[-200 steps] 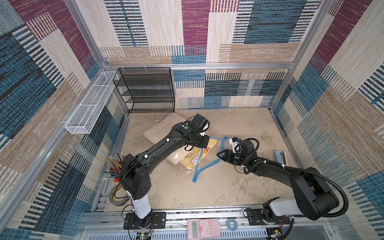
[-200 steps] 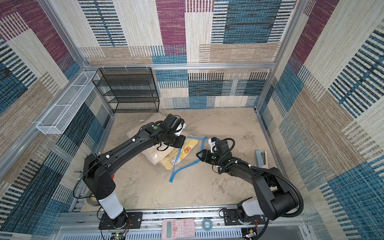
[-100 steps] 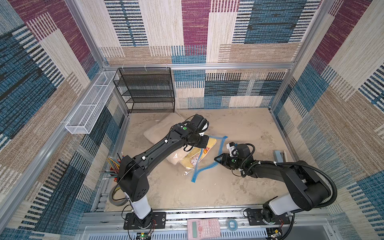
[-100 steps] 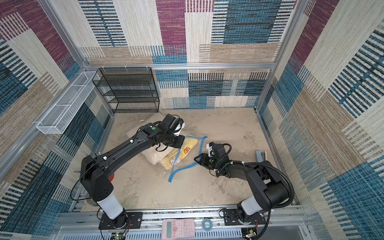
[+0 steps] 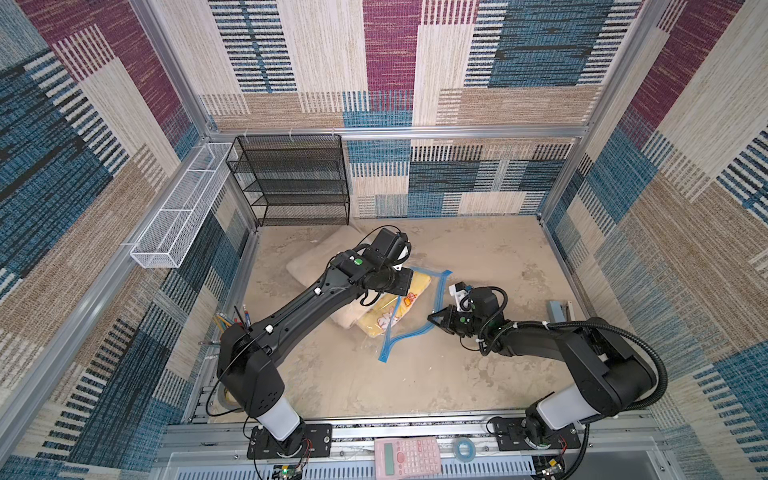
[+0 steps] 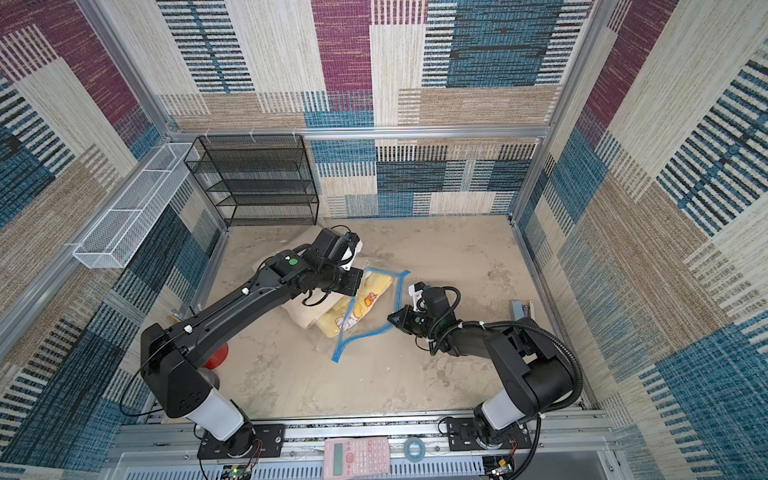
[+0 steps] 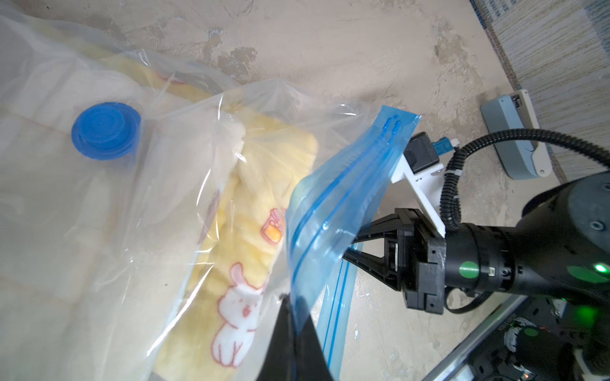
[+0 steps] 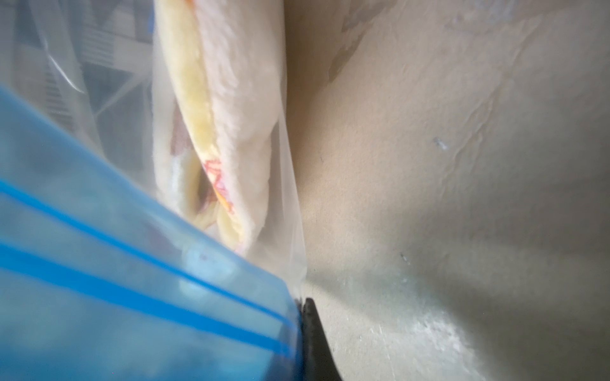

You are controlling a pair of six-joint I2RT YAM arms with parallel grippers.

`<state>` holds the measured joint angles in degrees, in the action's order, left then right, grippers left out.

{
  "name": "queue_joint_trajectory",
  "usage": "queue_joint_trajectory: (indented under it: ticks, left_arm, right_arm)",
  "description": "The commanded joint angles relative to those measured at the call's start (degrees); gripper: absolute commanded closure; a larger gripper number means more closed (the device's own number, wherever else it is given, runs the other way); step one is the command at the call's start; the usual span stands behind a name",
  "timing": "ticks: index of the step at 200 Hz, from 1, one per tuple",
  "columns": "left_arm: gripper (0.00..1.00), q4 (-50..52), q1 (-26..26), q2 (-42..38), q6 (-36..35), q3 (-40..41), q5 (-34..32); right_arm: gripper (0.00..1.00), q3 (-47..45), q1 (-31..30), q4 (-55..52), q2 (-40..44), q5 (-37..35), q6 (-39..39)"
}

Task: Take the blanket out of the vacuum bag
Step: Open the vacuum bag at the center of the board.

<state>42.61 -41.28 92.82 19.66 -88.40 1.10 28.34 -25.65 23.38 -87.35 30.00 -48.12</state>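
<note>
Patchwork carpet in blue, plum and beige lines the walls around a mottled beige floor (image 5: 478, 257). Seen in both top views, with 12 o'clock at the far wall, a black mesh shelf (image 5: 291, 183) stands at 11 o'clock and a white wire basket (image 5: 174, 212) hangs on the wall at 10 o'clock. A pink calculator (image 5: 407, 455) and a roll of tape (image 5: 462, 449) sit on the front rail at 6 o'clock. A grey-blue device (image 5: 557, 311) lies against the wall at 3 o'clock.

The vacuum bag (image 7: 185, 165) lies near the middle of the floor, a little toward 9 o'clock, with its mouth gaping toward 3 o'clock. The yellow blanket (image 5: 399, 299), printed with cartoon animals, is inside it, and cream fabric (image 7: 66, 214) lies under the same clear plastic, below the round blue valve cap (image 7: 105, 130).

The left gripper (image 7: 290, 333) reaches over the bag from 8 o'clock. Its jaws are together, pinching the upper lip of the blue zip strip (image 7: 333, 204) and holding it off the floor. The right gripper (image 5: 433, 322) comes in low from 4 o'clock. Its jaws are closed on the lower lip of the strip at the bag's 3 o'clock edge. In the right wrist view the blurred blue band lies right against one black finger (image 8: 313, 339).
</note>
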Motion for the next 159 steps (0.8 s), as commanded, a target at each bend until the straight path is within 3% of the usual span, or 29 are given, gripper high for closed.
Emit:
queue_joint_trajectory:
  ticks: [1,43,99,159]
  left_arm:
    - [1.0,-1.6,0.1,-2.0,0.3,0.4,-3.2]
    - [1.0,-1.4,0.1,-5.7,-2.9,0.8,-9.9]
    - [1.0,-0.6,0.2,-9.4,-8.2,0.1,-18.7]
    - [1.0,-0.8,0.3,-11.2,-12.1,0.3,-21.8]
  right_arm:
    - [1.0,0.7,0.0,-2.9,0.9,-3.4,3.7]
    - [1.0,2.3,0.0,-9.7,1.0,-9.9,8.6]
    - [1.0,2.2,0.0,-11.5,0.2,-13.5,10.8]
    - [1.0,2.8,0.0,-12.8,-0.1,-15.2,12.2]
